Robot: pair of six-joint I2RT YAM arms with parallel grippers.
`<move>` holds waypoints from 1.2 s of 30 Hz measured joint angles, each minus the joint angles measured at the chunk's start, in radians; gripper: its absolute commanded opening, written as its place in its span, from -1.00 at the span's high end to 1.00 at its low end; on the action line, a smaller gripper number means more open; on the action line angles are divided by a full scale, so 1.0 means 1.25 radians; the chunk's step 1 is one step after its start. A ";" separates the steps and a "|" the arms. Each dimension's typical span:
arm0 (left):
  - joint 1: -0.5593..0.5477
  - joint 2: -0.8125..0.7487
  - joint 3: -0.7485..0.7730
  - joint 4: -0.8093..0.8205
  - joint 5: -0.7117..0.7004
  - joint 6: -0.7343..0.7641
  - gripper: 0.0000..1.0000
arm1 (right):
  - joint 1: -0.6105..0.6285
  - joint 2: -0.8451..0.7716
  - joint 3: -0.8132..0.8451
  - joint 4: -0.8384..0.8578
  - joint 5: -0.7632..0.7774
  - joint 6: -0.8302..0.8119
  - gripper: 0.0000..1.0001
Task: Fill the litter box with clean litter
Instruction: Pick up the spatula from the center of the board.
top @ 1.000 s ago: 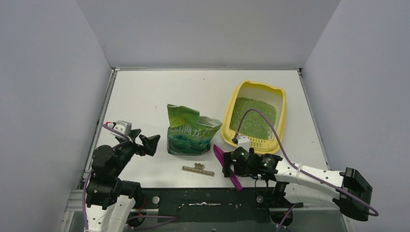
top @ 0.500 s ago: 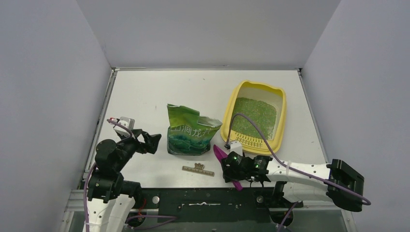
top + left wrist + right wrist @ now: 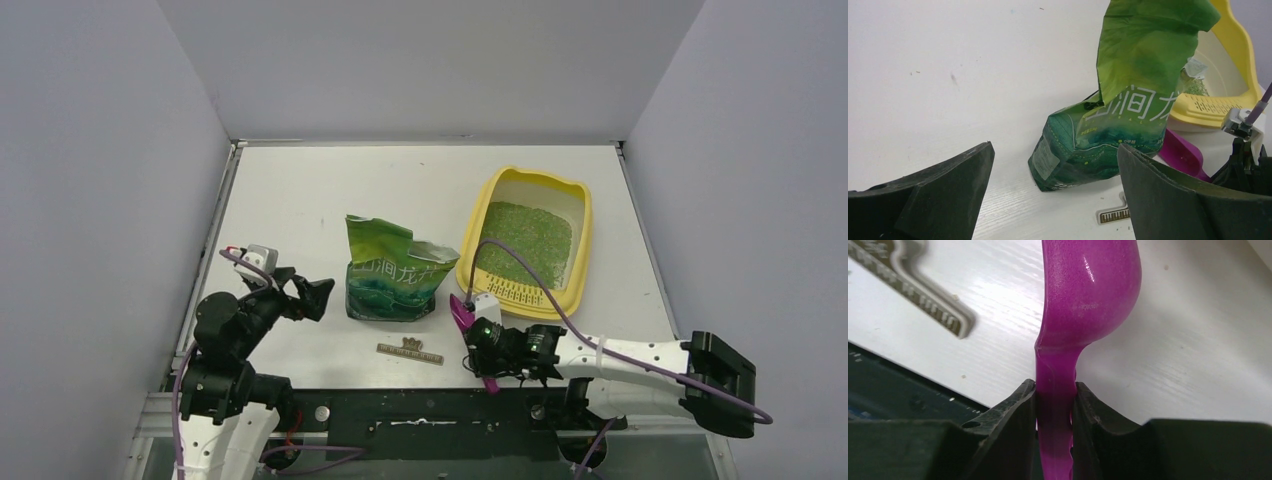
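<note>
The pale yellow litter box [image 3: 584, 222] lies at the right of the table, with light-green clean litter [image 3: 525, 240] over its floor. A magenta scoop [image 3: 461, 311] lies in front of the box. My right gripper [image 3: 480, 352] is shut on the scoop's handle; in the right wrist view both fingers press the handle [image 3: 1055, 387] and the scoop bowl [image 3: 1088, 295] rests on the table. My left gripper [image 3: 318, 295] hangs open and empty to the left of the green bag [image 3: 392, 270]. The left wrist view shows the gripper [image 3: 1055, 150], the bag [image 3: 1143, 65] and the litter box rim [image 3: 1243, 45].
A small beige toothed strip [image 3: 410, 350] lies near the front edge, left of the scoop. The strip [image 3: 923, 300] also shows in the right wrist view. The green bag stands upright, its torn top open. Grey walls enclose the table on three sides.
My right gripper has closed onto the scoop's handle, and the right arm has shifted a little left and lower. The left arm has barely moved and stays open.
</note>
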 measured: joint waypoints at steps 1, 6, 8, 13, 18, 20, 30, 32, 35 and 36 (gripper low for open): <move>0.000 -0.007 0.000 0.001 0.004 0.000 -0.85 | 0.000 -0.012 0.000 0.003 -0.009 -0.008 0.79; 0.000 -0.023 0.000 0.009 0.026 -0.001 -0.86 | 0.000 -0.107 0.001 0.007 -0.051 -0.028 0.80; 0.000 -0.021 0.000 0.010 0.043 -0.002 -0.86 | 0.000 -0.130 0.006 -0.005 -0.063 -0.032 0.80; 0.000 0.005 0.000 0.013 0.080 -0.004 -0.86 | -0.001 -0.160 0.042 -0.072 -0.082 -0.034 0.88; 0.000 0.043 0.009 0.008 0.096 -0.010 -0.86 | -0.001 -0.213 0.084 -0.155 -0.055 -0.032 0.93; 0.000 0.049 0.012 0.006 0.099 -0.018 -0.86 | -0.001 -0.241 0.107 -0.183 -0.041 -0.036 0.93; 0.000 0.084 0.036 -0.006 0.172 -0.039 -0.76 | -0.003 -0.281 0.320 -0.254 0.004 -0.133 0.99; 0.000 0.100 0.053 -0.007 0.194 -0.042 -0.75 | -0.007 -0.285 0.353 -0.254 -0.005 -0.166 1.00; 0.000 0.125 0.085 -0.010 0.229 -0.044 -0.73 | -0.024 -0.266 0.417 -0.271 -0.071 -0.226 1.00; 0.000 0.134 0.097 -0.010 0.243 -0.044 -0.69 | -0.032 -0.253 0.443 -0.272 -0.105 -0.248 1.00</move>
